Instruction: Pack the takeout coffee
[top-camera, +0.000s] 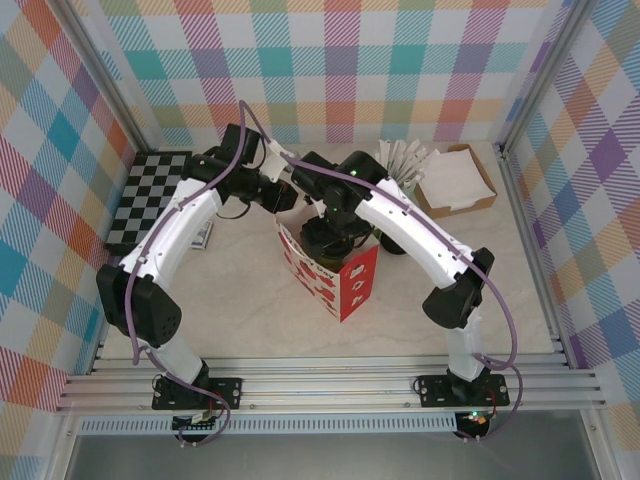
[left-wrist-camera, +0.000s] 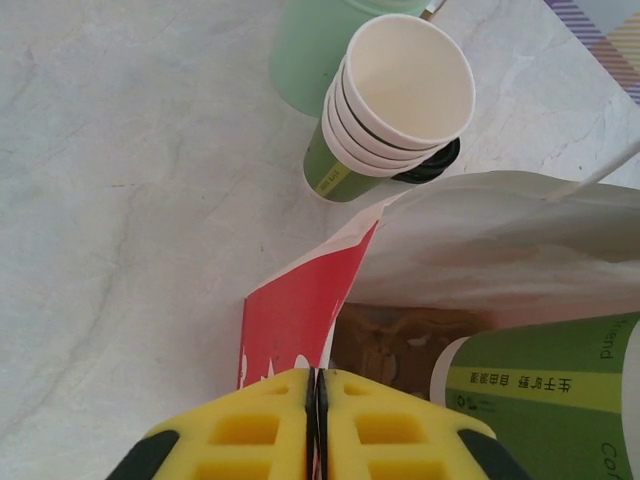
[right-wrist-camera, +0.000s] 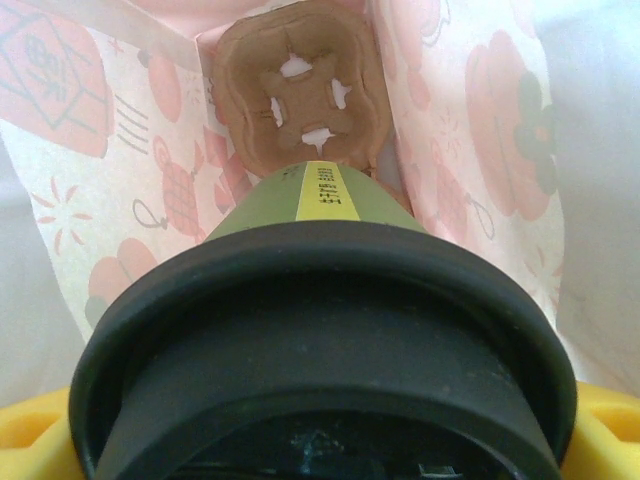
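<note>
The takeout coffee (right-wrist-camera: 320, 205), a dark-green cup with a black lid (right-wrist-camera: 320, 340), hangs inside the open red-and-white paper bag (top-camera: 340, 280). My right gripper (right-wrist-camera: 320, 440) is shut on it, with a yellow finger (right-wrist-camera: 30, 435) on each side of the lid. Below the cup, a brown cardboard carrier (right-wrist-camera: 300, 90) lies at the bag's bottom. My left gripper (left-wrist-camera: 317, 378) is shut on the bag's red wall (left-wrist-camera: 300, 310) at its rim. In the left wrist view the cup's green side (left-wrist-camera: 560, 400) shows inside the bag.
A stack of lidless green cups (left-wrist-camera: 400, 100) and a pale mint cup (left-wrist-camera: 310, 50) stand just behind the bag. A box of white napkins (top-camera: 455, 180) sits at the back right. A checkerboard mat (top-camera: 150, 195) lies at the back left.
</note>
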